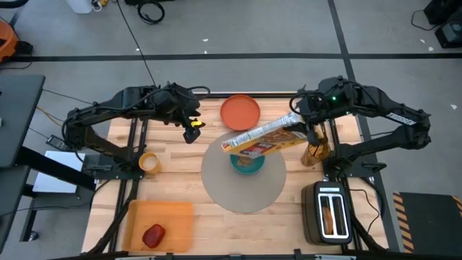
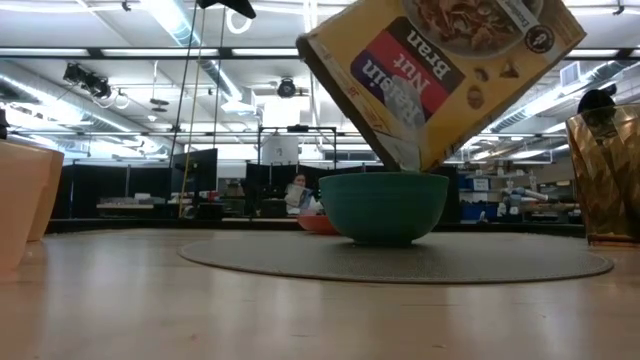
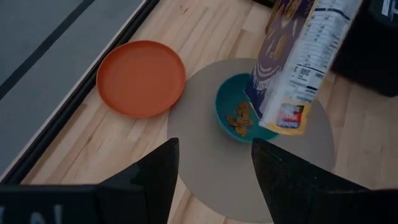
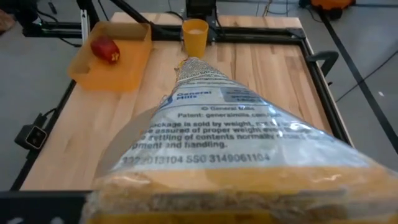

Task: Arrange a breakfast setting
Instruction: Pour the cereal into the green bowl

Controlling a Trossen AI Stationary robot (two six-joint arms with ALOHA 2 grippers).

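The teal bowl (image 1: 247, 163) is already set on the large round grey mat (image 1: 243, 189), and a few brown flakes can be seen in its bottom from the left wrist view. The yellow cereal box (image 1: 263, 139) is held tilted over the bowl, mouth downward, by the right gripper (image 1: 309, 128), whose fingers are presumably closed on the box's far end, though they are hidden behind it. The left gripper (image 3: 211, 168) is kept above the table near the mat's edge with its fingers parted and nothing between them. Much is judged to remain: the smooth, shallow orange plate (image 1: 240, 112) lies off the mat at the table's far edge, the small yellow cup (image 1: 149, 163) stands on bare wood, the glossy red apple (image 1: 153, 235) rests in an orange tray (image 1: 170, 217), and the toast slice (image 1: 329, 214) sits in the black-and-silver toaster (image 1: 328, 211). No spoon can be found.
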